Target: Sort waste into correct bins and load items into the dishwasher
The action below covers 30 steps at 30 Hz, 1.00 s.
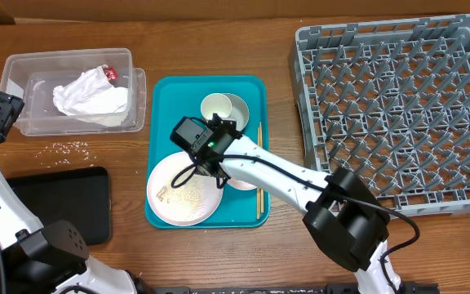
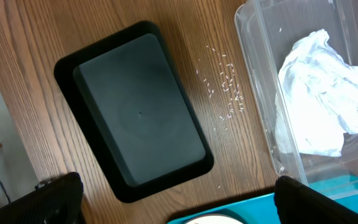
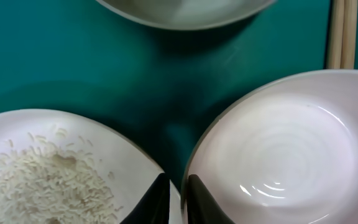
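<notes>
Lying at the near left of the counter (image 2: 30, 37), the black tray (image 2: 138, 112) has the left tool (image 2: 176, 202) above that side, wide open. Farther, on the teal tray (image 3: 73, 62), the right tool (image 3: 177, 199) is at the rim of the small white bowl (image 3: 284, 149), right of the plate (image 3: 55, 174). Far left, the napkin (image 2: 319, 93) lies in the clear tub (image 2: 253, 81); far right stands the dish rack (image 1: 398, 106).

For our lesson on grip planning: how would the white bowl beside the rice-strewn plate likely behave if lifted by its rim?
The white bowl shows glossy highlights, so it is probably slippery to grip. It looks like rigid ceramic, so it is likely stiff but could chip if dropped. Held by one side of its rim, it may tilt.
</notes>
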Tool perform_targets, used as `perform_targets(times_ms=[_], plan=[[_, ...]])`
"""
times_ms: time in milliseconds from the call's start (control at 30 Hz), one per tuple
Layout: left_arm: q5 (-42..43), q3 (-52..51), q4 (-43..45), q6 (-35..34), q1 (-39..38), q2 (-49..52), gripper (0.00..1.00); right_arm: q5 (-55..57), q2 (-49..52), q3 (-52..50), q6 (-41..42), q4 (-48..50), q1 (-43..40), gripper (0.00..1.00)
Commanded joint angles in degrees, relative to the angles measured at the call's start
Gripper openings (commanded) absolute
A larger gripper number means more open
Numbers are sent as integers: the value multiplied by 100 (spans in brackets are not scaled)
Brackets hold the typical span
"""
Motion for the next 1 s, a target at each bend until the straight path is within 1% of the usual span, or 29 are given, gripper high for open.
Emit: perform_targets(times_ms=[0,100,200,233,300,567,667,967], plan=[[2,0,-9,-120,-2,57,100,35,-490,197,7,-42,0,11],[4,0,-9,-120,-2,57,100,35,-732,201,7,-57,0,5],[4,0,-9,-120,-2,57,100,39,-981,201,2,-66,-15,4],[4,0,-9,-118,-2,57,100,39,-1036,201,0,-68,-20,8],[4,0,-9,-120,-2,57,100,39,-1091,201,2,-74,-22,22],[4,0,-9,-120,-2,57,100,39,-905,-85,9,20,-9,34],[4,0,-9,-120,-2,57,100,61,-717,-260,9,131,-9,36],[4,0,-9,-120,-2,57,100,61,-72,-343,-129,389,31,36]])
